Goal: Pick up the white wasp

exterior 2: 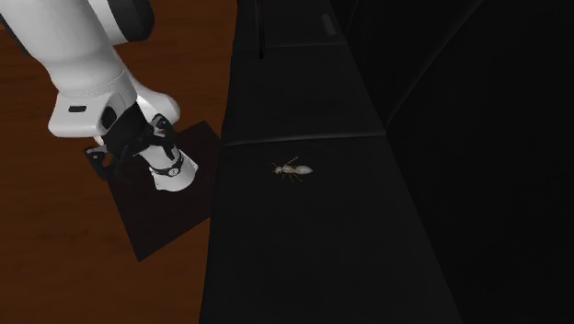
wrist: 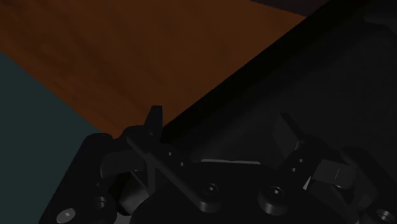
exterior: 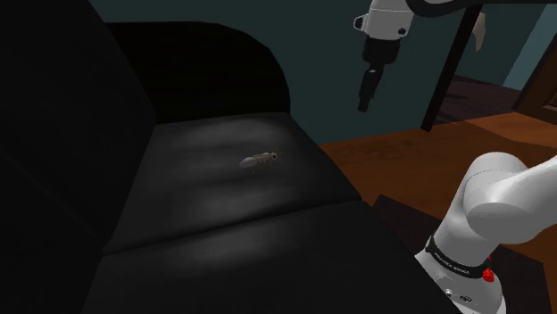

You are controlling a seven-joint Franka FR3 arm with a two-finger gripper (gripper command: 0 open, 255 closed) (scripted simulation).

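The white wasp lies on the lit seat cushion of a black sofa, its body lengthwise across the cushion. From above, the wasp rests just past the seam between two cushions. My black gripper hangs high in the air, well above the wasp and off towards the shoulder view's right, over the floor beside the sofa and pointing down. In the wrist view the gripper is open: its fingers stand apart with nothing between them, and below them are wooden floor and the sofa's dark edge.
The sofa's backrest and armrest rise around the seat. A wooden floor runs beside the sofa, with a dark slanted post and a teal wall behind. My white base sits on its dark stand.
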